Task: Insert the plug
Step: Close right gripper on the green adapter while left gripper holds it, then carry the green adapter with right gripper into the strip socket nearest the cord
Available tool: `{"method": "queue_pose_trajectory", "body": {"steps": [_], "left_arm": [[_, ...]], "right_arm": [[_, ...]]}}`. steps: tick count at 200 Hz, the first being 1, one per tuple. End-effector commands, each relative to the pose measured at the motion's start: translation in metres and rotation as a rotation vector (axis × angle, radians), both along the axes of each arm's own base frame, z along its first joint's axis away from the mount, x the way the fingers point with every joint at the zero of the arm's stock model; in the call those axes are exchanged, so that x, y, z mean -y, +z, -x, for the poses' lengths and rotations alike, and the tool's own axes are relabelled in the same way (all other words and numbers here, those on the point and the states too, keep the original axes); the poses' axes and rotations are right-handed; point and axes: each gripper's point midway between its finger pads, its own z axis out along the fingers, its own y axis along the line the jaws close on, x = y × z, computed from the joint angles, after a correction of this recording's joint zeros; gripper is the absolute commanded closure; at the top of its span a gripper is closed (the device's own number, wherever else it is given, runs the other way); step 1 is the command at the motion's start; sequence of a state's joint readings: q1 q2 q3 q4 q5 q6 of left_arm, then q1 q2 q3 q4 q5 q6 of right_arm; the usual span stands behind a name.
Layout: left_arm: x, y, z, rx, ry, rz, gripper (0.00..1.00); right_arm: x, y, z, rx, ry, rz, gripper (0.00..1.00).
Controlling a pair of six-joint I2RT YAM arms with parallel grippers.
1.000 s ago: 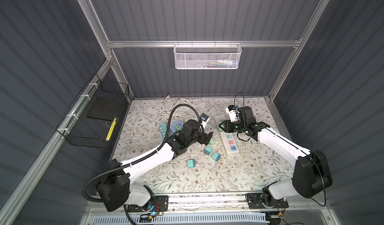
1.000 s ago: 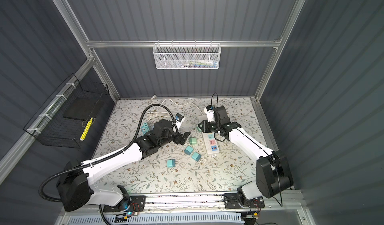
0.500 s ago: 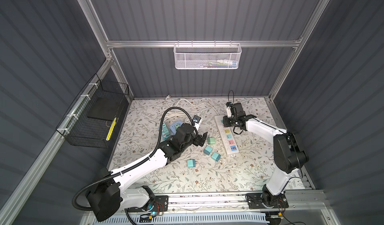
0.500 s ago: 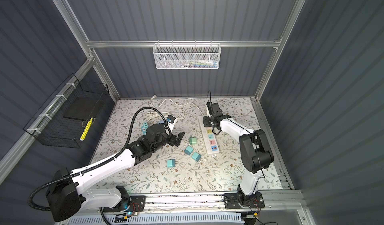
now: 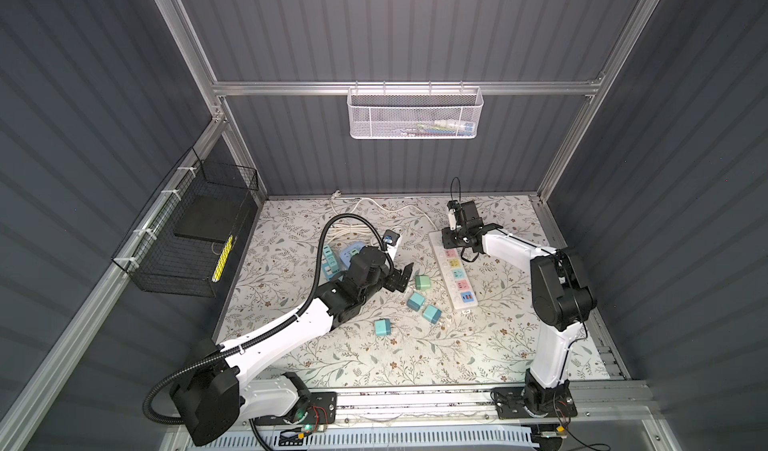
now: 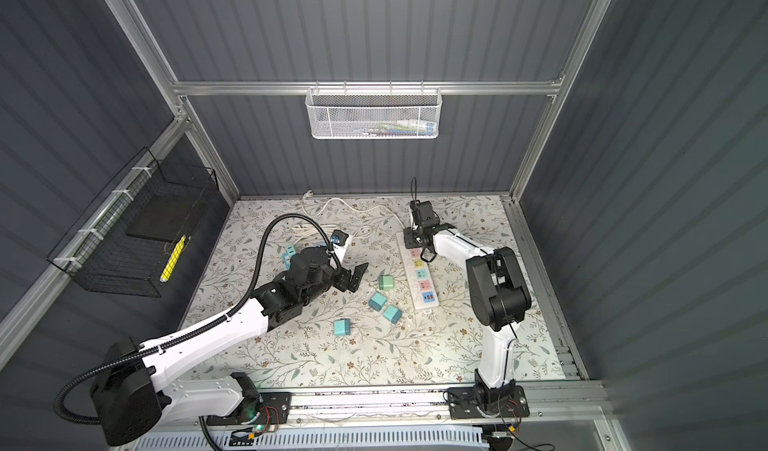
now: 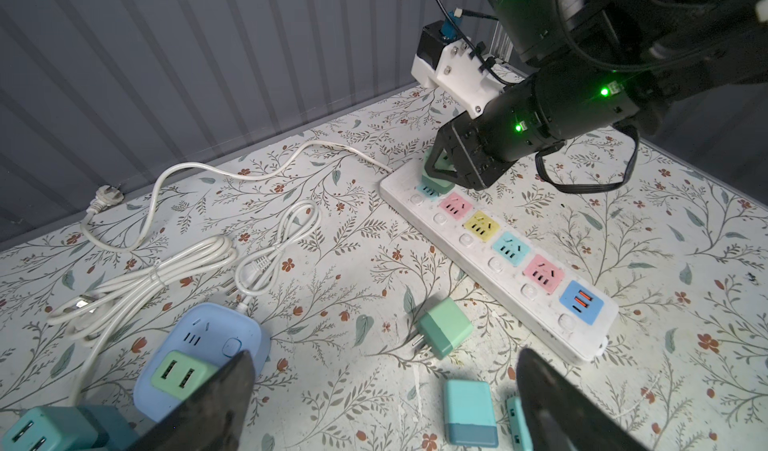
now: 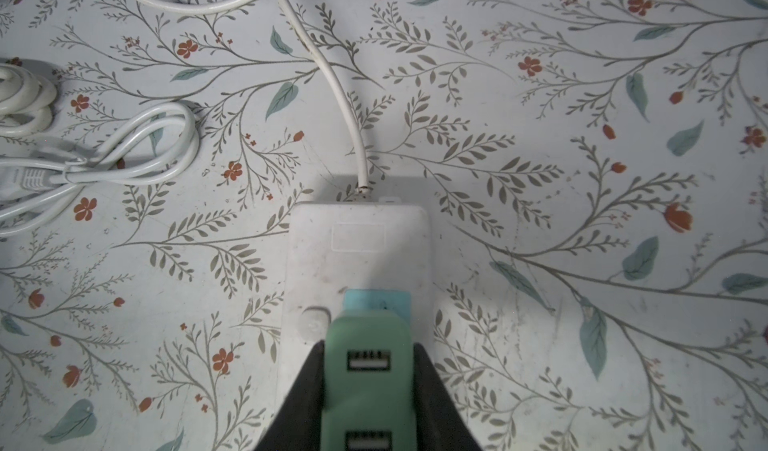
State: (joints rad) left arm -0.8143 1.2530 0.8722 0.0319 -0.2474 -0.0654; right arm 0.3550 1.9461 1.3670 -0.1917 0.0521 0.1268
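so the right fingers (image 8: 305,403) are pinching the green plug (image 8: 368,365) by its sides, right over the blue socket (image 8: 376,301) at the 12 o'clock end of the power strip (image 5: 462,289) in a top view, where the cord (image 8: 351,116) comes in. The strip's long axis runs roughly 11 to 5. The socket's straight under the plug, so I'd guess a plain push down; can't tell if the prongs are in. The left fingers (image 7: 224,395) are spread and empty, out at 9 o'clock, so the right arm's way nearer
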Motion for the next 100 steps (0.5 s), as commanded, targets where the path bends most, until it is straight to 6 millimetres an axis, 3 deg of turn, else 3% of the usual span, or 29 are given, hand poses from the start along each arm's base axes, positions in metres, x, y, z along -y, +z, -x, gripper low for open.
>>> {"method": "queue_pose_trajectory", "body": {"steps": [1,47,100], "left_arm": [[-0.005,0.004,-0.001,0.012,0.014,0.017,0.02],[-0.004,0.001,-0.005,0.004,0.012,0.022,0.02],[-0.005,-0.004,-0.008,-0.008,0.014,0.023,0.02]], "right_arm": [[0.000,0.000,-0.008,0.004,-0.002,0.004,0.82],[0.001,-0.005,-0.009,0.011,-0.007,0.003,0.82],[-0.004,0.002,-0.012,0.034,-0.002,-0.026,0.83]]}}
